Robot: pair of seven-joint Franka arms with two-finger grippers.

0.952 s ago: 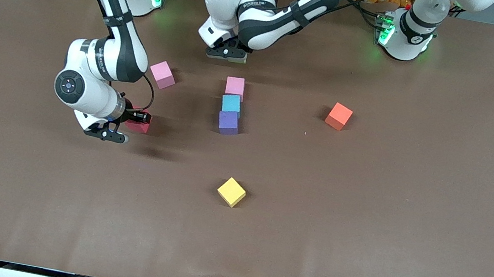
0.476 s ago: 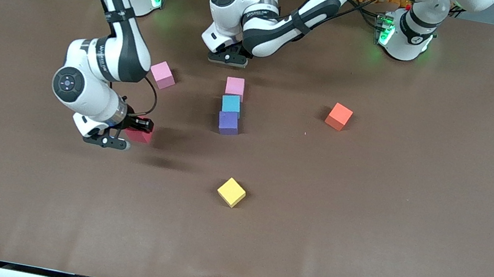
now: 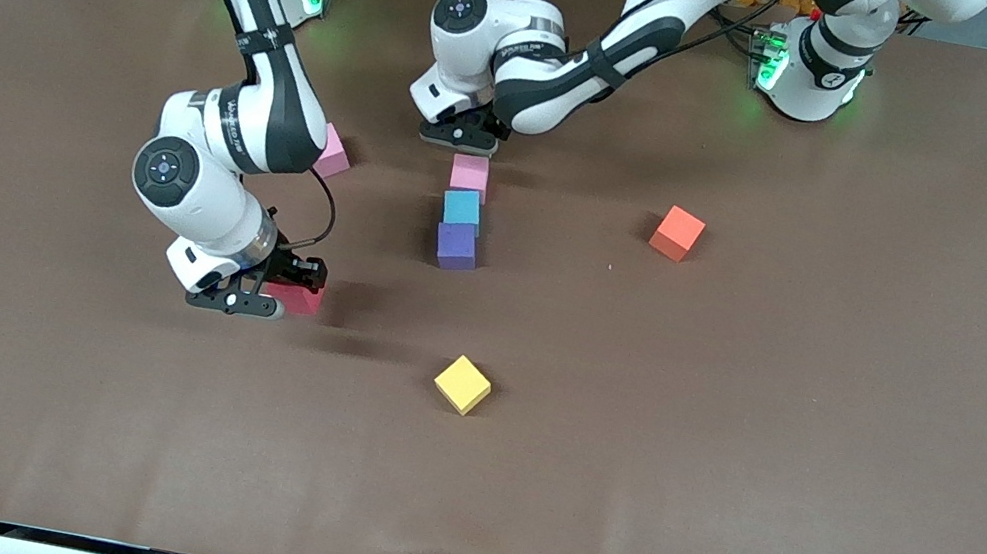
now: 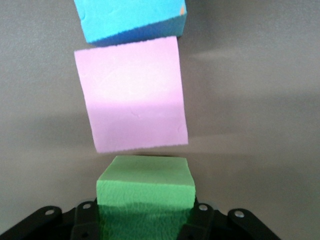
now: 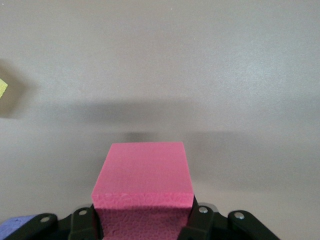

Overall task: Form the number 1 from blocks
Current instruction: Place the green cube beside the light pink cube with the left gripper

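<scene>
A short column of touching cubes lies mid-table: pink [image 3: 470, 173], teal [image 3: 462, 208], purple [image 3: 456, 245]. My left gripper [image 3: 460, 134] is shut on a green cube [image 4: 145, 185], held just off the column's pink end [image 4: 132, 95] with a thin gap between them; the hand hides the green cube in the front view. My right gripper [image 3: 288, 292] is shut on a red cube [image 3: 299, 298], also seen as the red cube [image 5: 142, 172] in its wrist view, held well above bare table toward the right arm's end.
A second pink cube [image 3: 334, 154] lies partly hidden by the right arm. An orange cube [image 3: 677, 232] sits toward the left arm's end. A yellow cube [image 3: 462, 383] lies nearer the front camera than the column.
The right gripper has carried the red cube toward the column and the front camera. The left gripper with the green cube has closed in on the pink end of the column.
</scene>
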